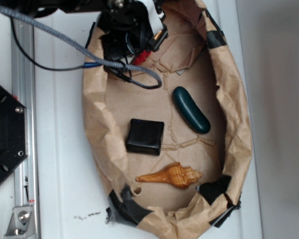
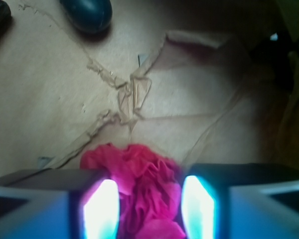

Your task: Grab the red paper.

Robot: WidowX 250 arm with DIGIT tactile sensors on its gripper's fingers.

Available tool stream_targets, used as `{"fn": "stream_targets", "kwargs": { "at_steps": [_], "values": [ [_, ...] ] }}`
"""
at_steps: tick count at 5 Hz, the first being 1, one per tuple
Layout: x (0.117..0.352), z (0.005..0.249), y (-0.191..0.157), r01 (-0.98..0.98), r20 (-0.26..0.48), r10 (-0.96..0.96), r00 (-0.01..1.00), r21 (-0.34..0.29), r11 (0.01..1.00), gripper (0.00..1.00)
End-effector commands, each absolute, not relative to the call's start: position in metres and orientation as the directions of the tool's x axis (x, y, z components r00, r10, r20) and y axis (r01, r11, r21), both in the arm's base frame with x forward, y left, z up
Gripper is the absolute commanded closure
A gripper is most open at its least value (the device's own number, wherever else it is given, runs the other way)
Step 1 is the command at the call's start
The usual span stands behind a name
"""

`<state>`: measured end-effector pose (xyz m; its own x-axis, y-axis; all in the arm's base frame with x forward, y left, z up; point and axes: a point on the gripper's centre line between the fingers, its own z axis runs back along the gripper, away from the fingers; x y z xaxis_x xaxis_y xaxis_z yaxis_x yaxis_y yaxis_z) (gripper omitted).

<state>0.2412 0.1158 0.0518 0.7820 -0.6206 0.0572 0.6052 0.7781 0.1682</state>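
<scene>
While we are looking down from the exterior view, we are seeing the gripper hanging over the upper left part of a shallow basin lined with brown paper, its dark body and a grey braided cable hiding most of what lies beneath. Only a thin sliver of the red paper is showing at the gripper's lower edge. Further down the lining, a black pouch is lying near the middle, a dark green oblong piece is resting to its upper right, and a tan seashell is lying below the pouch, all well apart from the gripper. Black tape is patching the rim at the bottom. Turning to the wrist view, we are seeing the two fingers standing apart on either side of the red paper, which is sitting between them on the torn brown lining; the crumpled wad is filling the gap, though we cannot tell whether the pads are pressing it or merely flanking it. The green piece is showing at the top edge, well away.
</scene>
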Motion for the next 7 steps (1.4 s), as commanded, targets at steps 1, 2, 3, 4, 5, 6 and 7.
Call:
{"fn": "stream_targets", "kwargs": {
  "at_steps": [1, 2, 3, 4, 5, 6, 7],
  "values": [
    [0.245, 0.091, 0.111, 0.564, 0.135, -0.580, 0.803, 0.139, 0.814, 0.00],
    [0.243, 0.089, 0.107, 0.571, 0.113, -0.586, 0.802, 0.144, 0.808, 0.00],
    [0.233, 0.066, 0.114, 0.568, 0.115, -0.582, 0.805, 0.135, 0.812, 0.00],
    [0.232, 0.043, 0.127, 0.521, 0.125, -0.532, 0.838, 0.107, 0.847, 0.00],
    [0.238, 0.039, 0.129, 0.524, 0.142, -0.529, 0.837, 0.073, 0.848, 0.00],
    [0.235, 0.040, 0.130, 0.522, 0.141, -0.525, 0.839, 0.060, 0.851, 0.00],
    [0.233, 0.042, 0.131, 0.531, 0.131, -0.536, 0.834, 0.071, 0.844, 0.17]
  ]
}}
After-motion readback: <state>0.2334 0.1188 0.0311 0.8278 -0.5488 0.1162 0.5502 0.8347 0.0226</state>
